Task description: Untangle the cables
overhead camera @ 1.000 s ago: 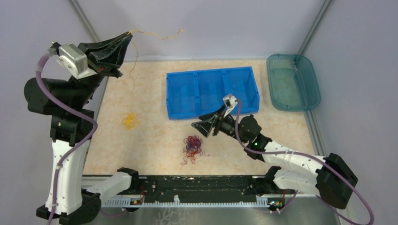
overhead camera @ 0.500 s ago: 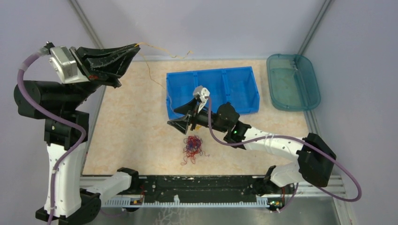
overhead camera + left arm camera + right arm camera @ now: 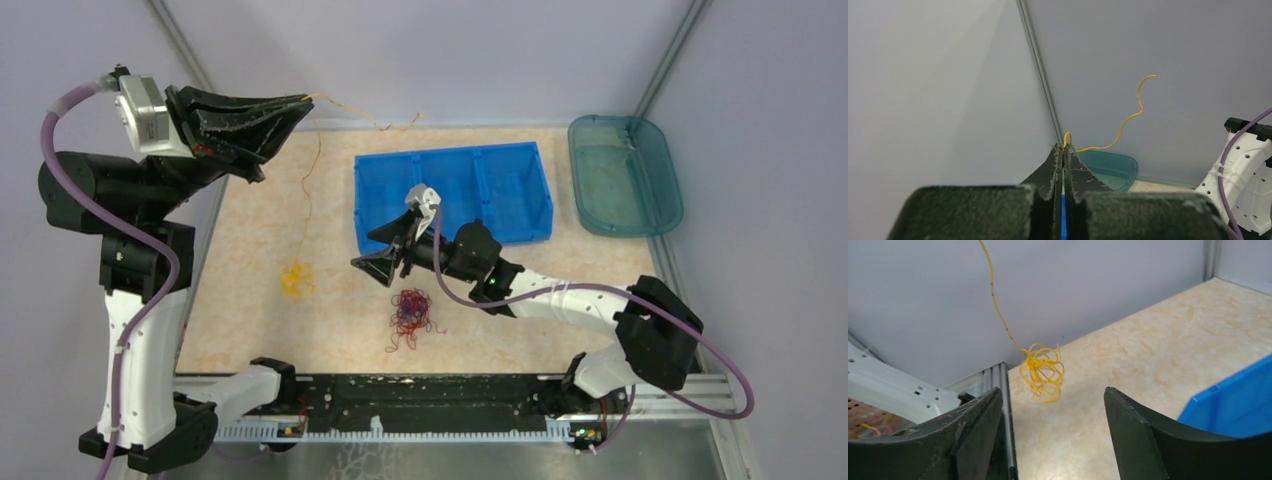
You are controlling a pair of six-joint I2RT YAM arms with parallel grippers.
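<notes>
The beige marbled tabletop (image 3: 250, 320) carries a blue three-compartment bin (image 3: 520, 190) toward the back, a teal tray (image 3: 625, 180) at the far right, and a red-and-purple tangle (image 3: 410, 312) near the front.

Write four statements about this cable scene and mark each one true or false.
1. The left gripper is shut on a yellow cable. True.
2. The right gripper grips the red-and-dark tangle. False: it is open and empty, and the tangle lies on the table.
3. The yellow bunch lies in the blue bin. False: it hangs on that cable, left of the bin.
4. The teal tray sits right of the blue bin. True.
</notes>
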